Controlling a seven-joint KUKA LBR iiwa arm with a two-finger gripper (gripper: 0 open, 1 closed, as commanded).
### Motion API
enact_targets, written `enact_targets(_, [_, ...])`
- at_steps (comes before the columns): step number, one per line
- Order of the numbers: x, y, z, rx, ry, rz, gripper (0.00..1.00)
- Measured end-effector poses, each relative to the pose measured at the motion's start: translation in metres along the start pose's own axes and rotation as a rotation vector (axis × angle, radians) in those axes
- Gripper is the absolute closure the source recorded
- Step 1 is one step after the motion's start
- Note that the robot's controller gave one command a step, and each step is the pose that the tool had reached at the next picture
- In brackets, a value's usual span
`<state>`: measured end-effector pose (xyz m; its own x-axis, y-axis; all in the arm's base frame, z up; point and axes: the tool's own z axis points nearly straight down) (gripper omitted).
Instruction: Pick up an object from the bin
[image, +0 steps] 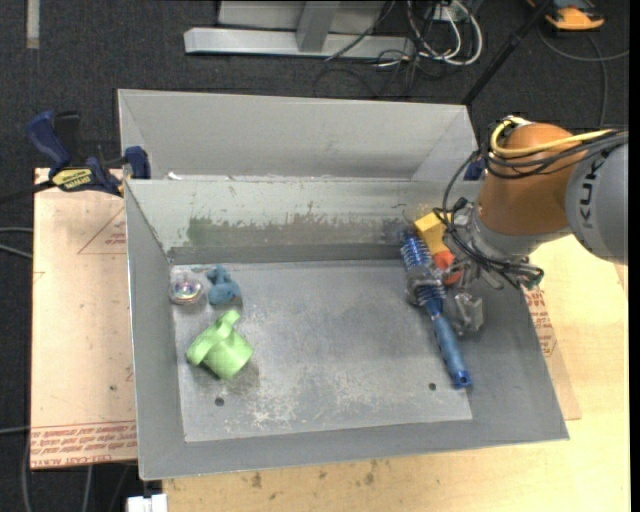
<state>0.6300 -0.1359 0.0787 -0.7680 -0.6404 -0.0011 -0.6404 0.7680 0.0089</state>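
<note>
We see the grey bin (330, 400) with most of its floor bare. The orange-covered arm (525, 190) comes in over the right wall and sets the end effector (466, 308) low beside that wall. We cannot tell whether it is spread or pressed together.

Nearest to it is a long blue rod-shaped tool (449, 352) lying along the right side. A blue coiled piece (414, 256) lies at the tool's far end, and we cannot tell whether the two are joined. A yellow block (428, 227) sits in the far right corner.

We judge crowding to be the main risk. A grasp this near the sloped right wall could scrape the metal. It could also nudge the rod so that it pivots or rolls off, or drag the coil and block along.

The middle and near edge lie open, so lifting up and towards the centre looks free. A green plastic piece (220, 347), a small blue figure (224, 290) and a clear round thing (186, 291) sit by the left wall, well apart.
</note>
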Motion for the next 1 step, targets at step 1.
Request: enact_targets(1, [0.0412,0.0464,-0.1527,0.012,-0.001,-0.343,1.00])
